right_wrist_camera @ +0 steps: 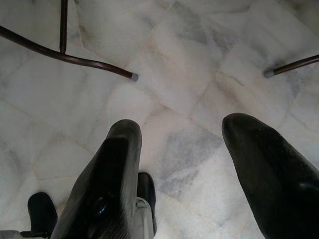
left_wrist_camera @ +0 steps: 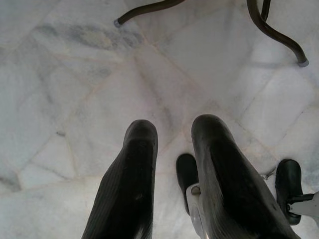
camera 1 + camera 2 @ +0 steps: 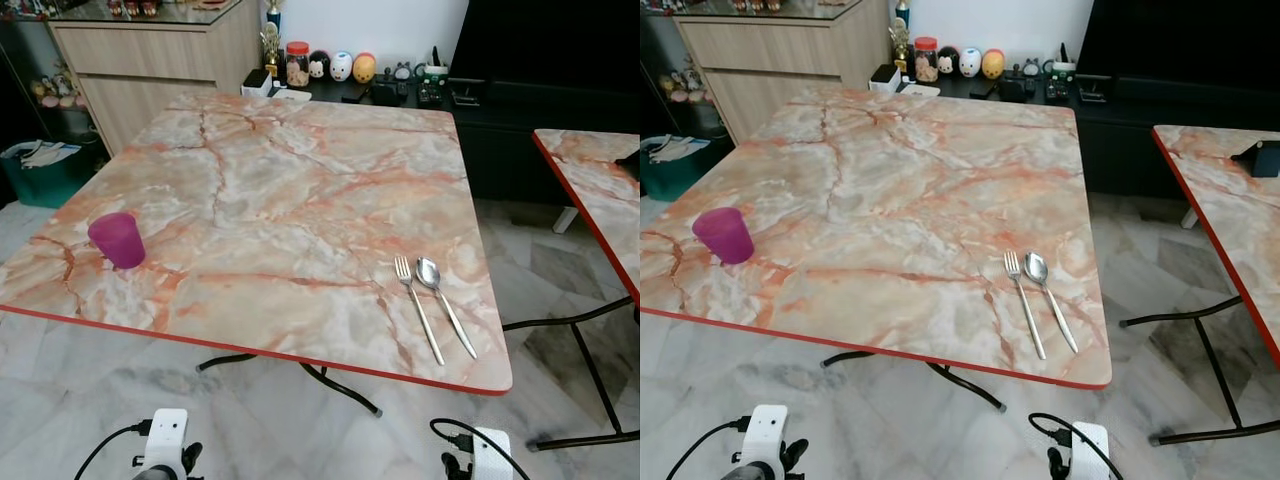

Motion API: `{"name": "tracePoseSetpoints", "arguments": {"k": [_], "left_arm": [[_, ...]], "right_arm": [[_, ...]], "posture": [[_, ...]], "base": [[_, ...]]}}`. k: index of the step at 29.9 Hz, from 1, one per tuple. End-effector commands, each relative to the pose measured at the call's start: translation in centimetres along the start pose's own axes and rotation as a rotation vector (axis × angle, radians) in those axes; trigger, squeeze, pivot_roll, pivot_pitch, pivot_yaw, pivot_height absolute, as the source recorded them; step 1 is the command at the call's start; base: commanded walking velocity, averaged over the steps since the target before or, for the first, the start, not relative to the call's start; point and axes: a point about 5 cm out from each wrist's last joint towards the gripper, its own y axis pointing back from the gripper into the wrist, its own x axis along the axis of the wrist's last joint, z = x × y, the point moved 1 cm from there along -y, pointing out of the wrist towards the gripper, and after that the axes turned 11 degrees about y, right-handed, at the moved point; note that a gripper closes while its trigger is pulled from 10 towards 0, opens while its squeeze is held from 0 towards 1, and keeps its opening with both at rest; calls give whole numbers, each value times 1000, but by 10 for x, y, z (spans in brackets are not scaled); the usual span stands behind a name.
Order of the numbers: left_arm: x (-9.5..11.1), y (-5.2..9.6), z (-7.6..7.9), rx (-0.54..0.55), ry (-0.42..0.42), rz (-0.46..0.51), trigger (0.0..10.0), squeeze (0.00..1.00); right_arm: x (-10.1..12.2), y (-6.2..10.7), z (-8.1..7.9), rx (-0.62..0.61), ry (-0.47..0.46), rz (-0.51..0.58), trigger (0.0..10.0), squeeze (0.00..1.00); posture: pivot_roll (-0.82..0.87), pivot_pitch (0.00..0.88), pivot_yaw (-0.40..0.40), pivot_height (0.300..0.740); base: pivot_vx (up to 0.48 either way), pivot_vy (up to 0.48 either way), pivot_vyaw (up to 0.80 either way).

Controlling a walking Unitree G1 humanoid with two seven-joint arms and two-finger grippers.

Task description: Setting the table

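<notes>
A marble-patterned table point(image 3: 290, 200) with a red edge stands before me. A purple cup point(image 3: 118, 240) sits upright near its front left corner. A steel fork point(image 3: 417, 305) and spoon point(image 3: 443, 300) lie side by side near the front right corner, handles toward me. Both arms hang low in front of the table's near edge, left wrist point(image 3: 165, 440) and right wrist point(image 3: 490, 452). My left gripper point(image 2: 174, 128) points down at the tiled floor, open and empty. My right gripper point(image 1: 183, 127) also points at the floor, open wider, holding nothing.
A second marble table point(image 3: 600, 190) stands close on the right, with a gap of floor between. Black folding legs point(image 3: 340, 385) reach out under the near table. Behind are a wooden cabinet point(image 3: 150, 60), a dark console with figurines point(image 3: 340, 67) and a teal bin point(image 3: 45, 170).
</notes>
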Motion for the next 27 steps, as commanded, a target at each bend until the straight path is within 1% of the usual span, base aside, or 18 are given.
{"name": "tracePoseSetpoints", "arguments": {"k": [1,4,8,14,15,21,25,26,27], "left_arm": [[-4,0,2,-3,-24,-13,10000,0],[-4,0,7,-20,-46,-13,10000,0],[-4,0,8,-22,-48,-8,10000,0],[-8,0,8,-19,-54,-25,10000,0],[-11,1,7,-15,-54,-32,10000,0],[-15,3,3,-2,-46,-39,10000,0],[-15,3,3,-3,-28,-37,10000,0],[-16,3,3,-7,-28,-41,10000,0],[-17,3,4,-10,-47,-48,10000,0]], "right_arm": [[-1,1,0,-4,-18,1,10000,0],[-2,0,0,0,-11,-12,10000,0],[-4,1,0,12,-11,-27,10000,0],[-8,1,-1,29,5,-60,10000,0],[-10,1,-1,41,28,-78,10000,0],[-11,1,-2,54,59,-88,10000,0],[-11,1,-3,64,66,-90,10000,0],[-11,1,-3,66,63,-92,10000,0],[-12,1,-3,65,53,-92,10000,0]], "posture": [[2,0,-20,740],[13,0,-24,740],[12,0,-26,740],[19,0,-24,740],[24,0,-26,740],[27,0,-27,740],[22,0,-23,740],[22,0,-23,740],[22,0,-23,740]], "base": [[0,0,0],[0,0,0],[0,0,0],[0,0,0],[0,0,0],[0,0,0],[0,0,0],[0,0,0],[0,0,0]]}}
